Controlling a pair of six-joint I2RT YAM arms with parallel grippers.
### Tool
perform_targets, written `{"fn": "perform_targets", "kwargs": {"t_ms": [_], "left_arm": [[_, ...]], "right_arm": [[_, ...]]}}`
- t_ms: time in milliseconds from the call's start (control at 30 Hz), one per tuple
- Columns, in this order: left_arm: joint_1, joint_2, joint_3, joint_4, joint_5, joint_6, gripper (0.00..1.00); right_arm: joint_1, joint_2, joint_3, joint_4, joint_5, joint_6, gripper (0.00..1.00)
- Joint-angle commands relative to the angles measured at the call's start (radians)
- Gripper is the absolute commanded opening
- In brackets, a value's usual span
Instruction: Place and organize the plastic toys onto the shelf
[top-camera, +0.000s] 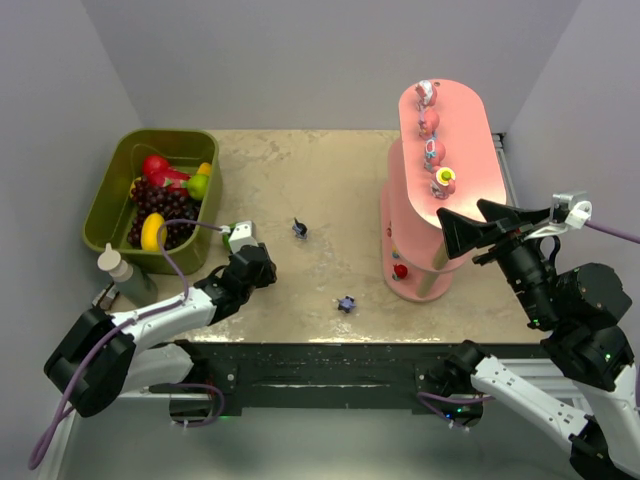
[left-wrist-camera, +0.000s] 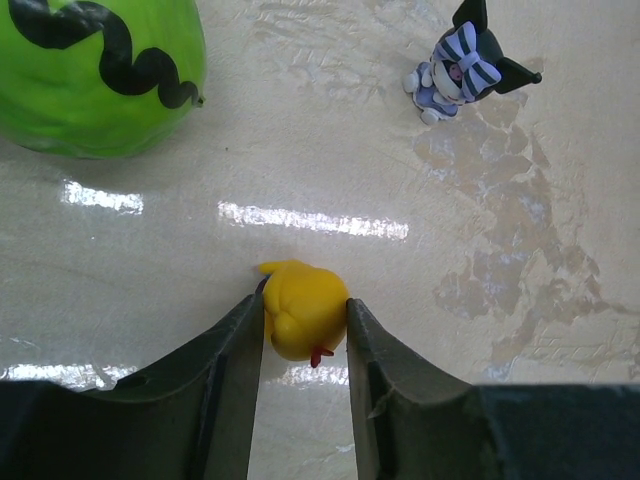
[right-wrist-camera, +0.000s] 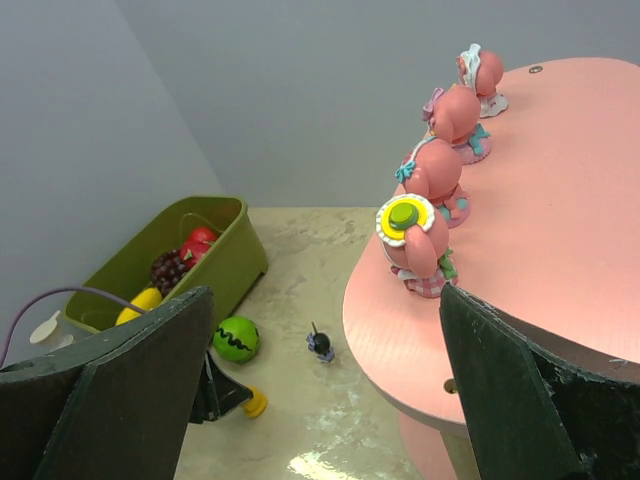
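Observation:
My left gripper (left-wrist-camera: 300, 305) is low on the table (top-camera: 330, 180), shut on a small yellow toy (left-wrist-camera: 303, 320); the toy also shows in the right wrist view (right-wrist-camera: 255, 403). From above, the left gripper (top-camera: 262, 262) is left of centre. The pink shelf (top-camera: 470, 170) stands at the right, with several pink figurines (right-wrist-camera: 415, 235) in a row on its top board and a red toy (top-camera: 401, 270) on the bottom board. My right gripper (top-camera: 465, 215) is open and empty above the top board's near end. Two dark blue-purple toys (top-camera: 300, 229) (top-camera: 346, 304) lie on the table.
An olive-green bin (top-camera: 105, 215) with fake fruit stands at the back left. A green ball with a black wavy line (left-wrist-camera: 95, 70) lies just beyond my left gripper. A bottle (top-camera: 118, 268) stands by the table's left edge.

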Motion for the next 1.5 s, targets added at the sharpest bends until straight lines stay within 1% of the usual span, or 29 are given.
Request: {"fn": "perform_targets", "kwargs": {"t_ms": [0, 33, 133, 333, 633, 833, 900, 933, 1000, 1033, 1133, 1200, 1267, 1333, 1433, 1467], "left_arm": [[0.0, 0.004, 0.02, 0.049, -0.022, -0.012, 0.27], [0.0, 0.007, 0.022, 0.051, -0.017, -0.008, 0.23], [0.0, 0.012, 0.034, 0.052, -0.012, -0.008, 0.16], [0.0, 0.02, 0.068, 0.063, 0.017, 0.005, 0.08], [-0.009, 0.081, 0.142, 0.115, 0.112, 0.029, 0.04], [-0.043, 0.17, 0.244, 0.104, 0.11, 0.043, 0.03], [-0.048, 0.182, 0.246, 0.104, 0.103, 0.048, 0.06], [-0.048, 0.182, 0.243, 0.101, 0.094, 0.048, 0.11], [-0.048, 0.172, 0.231, 0.084, 0.086, 0.054, 0.15], [-0.048, 0.167, 0.226, 0.08, 0.072, 0.06, 0.2], [-0.048, 0.158, 0.22, 0.043, 0.051, 0.063, 0.28], [-0.048, 0.161, 0.214, 0.04, 0.058, 0.072, 0.31], [-0.049, 0.158, 0.177, 0.073, 0.131, 0.1, 0.34], [-0.066, 0.158, 0.159, 0.075, 0.15, 0.126, 0.38], [-0.114, 0.158, 0.157, 0.034, 0.121, 0.143, 0.42], [-0.126, 0.158, 0.157, 0.025, 0.092, 0.143, 0.43]], "right_arm": [[0.0, -0.01, 0.006, 0.023, -0.001, -0.018, 0.99], [0.0, -0.012, 0.009, 0.021, 0.0, -0.017, 0.99], [0.001, -0.012, 0.011, 0.023, -0.001, -0.017, 0.99], [0.0, -0.013, 0.009, 0.021, -0.003, -0.017, 0.99], [0.001, -0.02, 0.011, 0.026, 0.002, -0.017, 0.99], [0.0, -0.026, 0.015, 0.023, 0.011, -0.026, 0.99], [0.0, -0.026, 0.018, 0.018, 0.015, -0.032, 0.99], [0.0, -0.032, 0.02, 0.014, 0.018, -0.034, 0.99], [0.0, -0.035, 0.021, 0.004, 0.023, -0.035, 0.99], [0.0, -0.039, 0.023, 0.001, 0.023, -0.035, 0.99], [0.001, -0.056, 0.018, 0.003, 0.025, -0.037, 0.99], [0.0, -0.061, 0.018, 0.004, 0.023, -0.037, 0.99], [0.0, -0.058, 0.026, -0.005, 0.028, -0.041, 0.99], [0.0, -0.055, 0.026, -0.005, 0.029, -0.043, 0.99], [0.0, -0.056, 0.021, -0.002, 0.028, -0.041, 0.99], [0.0, -0.055, 0.02, -0.003, 0.028, -0.041, 0.99]]}}
